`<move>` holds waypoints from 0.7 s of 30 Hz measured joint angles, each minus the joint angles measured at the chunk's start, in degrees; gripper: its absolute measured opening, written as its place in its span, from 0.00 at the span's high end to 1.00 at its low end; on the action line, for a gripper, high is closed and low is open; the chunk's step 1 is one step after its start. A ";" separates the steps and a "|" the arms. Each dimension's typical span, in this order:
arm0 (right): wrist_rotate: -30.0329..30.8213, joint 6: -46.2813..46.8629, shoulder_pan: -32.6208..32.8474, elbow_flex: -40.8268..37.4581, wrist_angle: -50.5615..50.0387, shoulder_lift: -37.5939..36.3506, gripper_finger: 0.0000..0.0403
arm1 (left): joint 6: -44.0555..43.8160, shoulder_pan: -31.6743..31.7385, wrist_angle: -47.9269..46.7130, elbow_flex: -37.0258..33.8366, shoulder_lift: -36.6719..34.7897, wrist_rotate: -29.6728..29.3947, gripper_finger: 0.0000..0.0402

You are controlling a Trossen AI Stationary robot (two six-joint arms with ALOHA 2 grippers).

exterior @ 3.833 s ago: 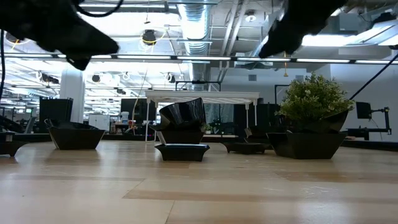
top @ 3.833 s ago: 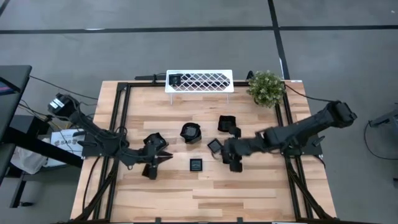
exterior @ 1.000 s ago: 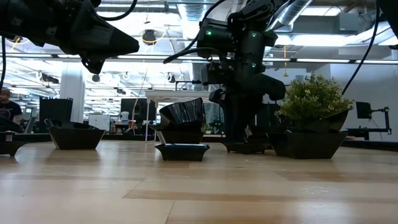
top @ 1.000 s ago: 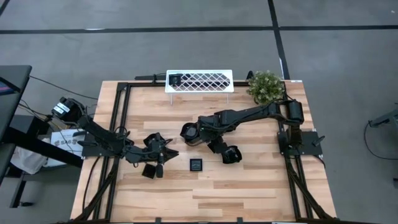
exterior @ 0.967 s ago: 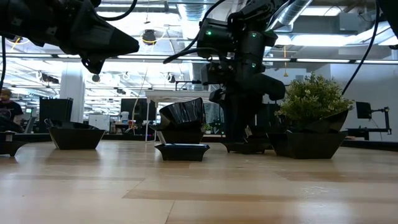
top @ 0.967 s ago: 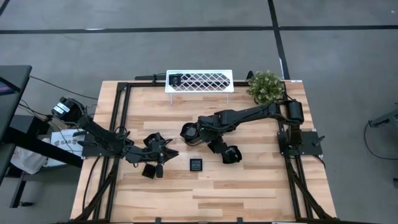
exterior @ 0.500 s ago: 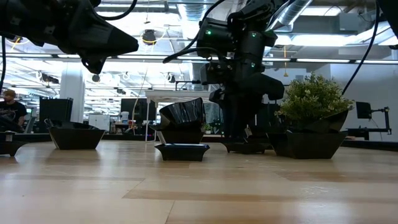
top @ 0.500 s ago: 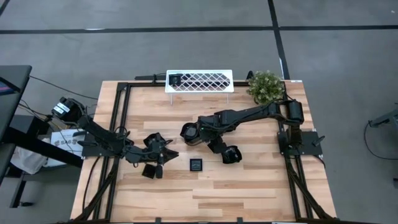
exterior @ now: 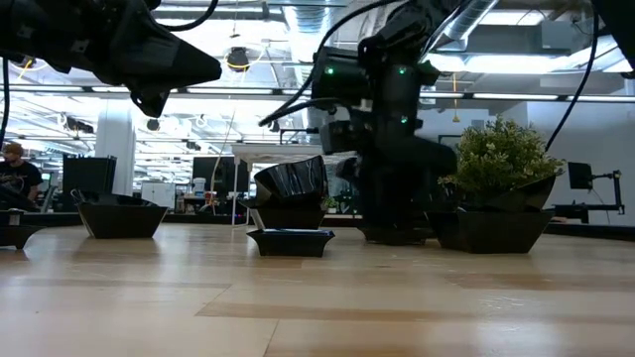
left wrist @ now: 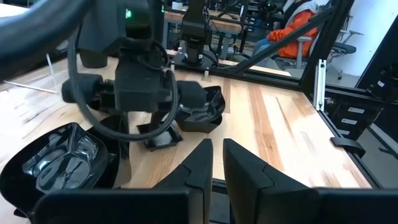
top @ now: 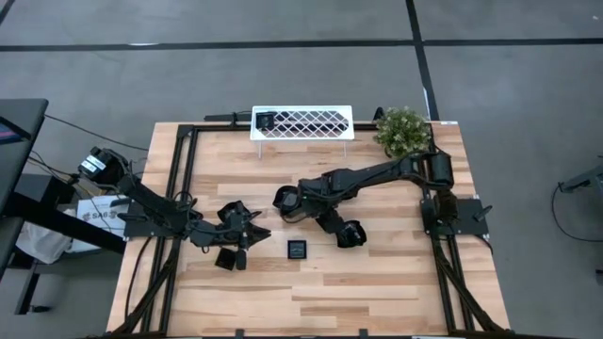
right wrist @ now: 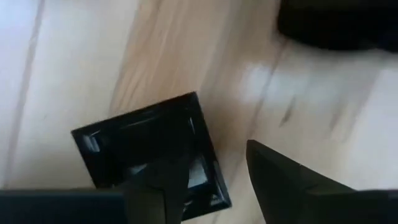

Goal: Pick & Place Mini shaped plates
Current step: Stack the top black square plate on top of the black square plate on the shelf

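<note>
At the middle of the table (top: 377, 301), right of the stack of deep dishes (top: 287, 200): right gripper (right wrist: 211, 155) low over a small square plate (right wrist: 143, 146), fingers apart and closed on nothing. Straddles one side of that plate in the right wrist view, with one finger over the glossy inner floor and the other over bare wood just outside the rim; cannot tell whether either finger touches it. Looks hard and stiff, a moulded black dish with raised edges, probably light and, judging by the shine, rather slippery. Best to take hold across one straight rim, one finger inside and one outside, near the middle of that side and not at a corner, so that it does not turn in the grip. Needs only a modest squeeze, since such a light piece can skid on the wood or pop out if pinched at a slant. Lies flat on the table, right way up, slightly turned against the wood grain. Other mini shaped plates around: a deeper dish (top: 351, 234) just to the right and nearer, a flat square with a grey centre (top: 299, 249) nearer the front edge, one more set in the white rack (top: 301, 122) at the far edge, beside the potted plant (top: 403, 130). Farther left, left gripper (left wrist: 216, 144) above the table, fingers almost together with only a thin gap, holding nothing, pointing toward the right arm.
</note>
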 joint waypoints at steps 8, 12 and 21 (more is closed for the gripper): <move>-0.02 -0.96 -0.02 0.13 0.90 0.31 0.66 | 1.27 0.00 1.13 0.00 0.00 -0.02 0.90; -0.04 -0.99 -0.02 0.13 0.46 0.31 0.69 | 1.27 0.00 1.11 0.00 0.00 -0.02 0.90; 0.00 -0.95 0.00 1.29 -2.18 0.40 0.78 | 1.27 0.00 1.06 0.00 0.00 -0.02 0.90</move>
